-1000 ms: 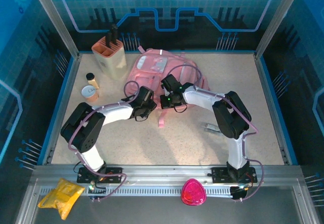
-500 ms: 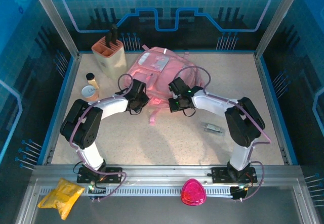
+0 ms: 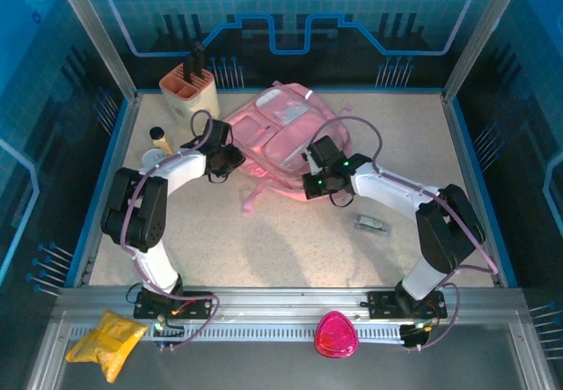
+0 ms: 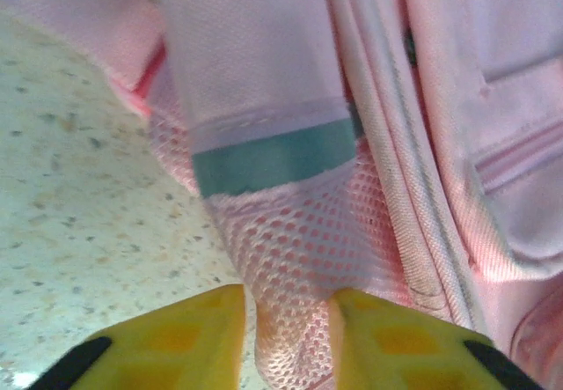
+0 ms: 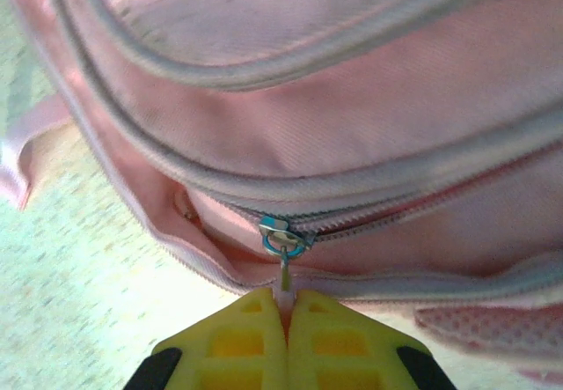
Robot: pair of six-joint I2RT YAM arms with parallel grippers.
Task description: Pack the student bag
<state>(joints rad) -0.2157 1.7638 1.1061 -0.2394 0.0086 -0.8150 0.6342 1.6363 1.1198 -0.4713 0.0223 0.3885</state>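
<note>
Right wrist view: the right fingers (image 5: 237,342) are pressed together on the zip pull (image 5: 283,275) of the student bag (image 5: 352,135), with the slider just above them. The left fingers (image 4: 176,342) stand narrowly apart with the mesh pocket (image 4: 299,258) between them; whether they truly pinch it I cannot tell. The bag lies far-middle on the table (image 3: 290,240). The thin tab could slip free. If the mesh is held loosely, the soft bag could drag along instead of unzipping.
</note>
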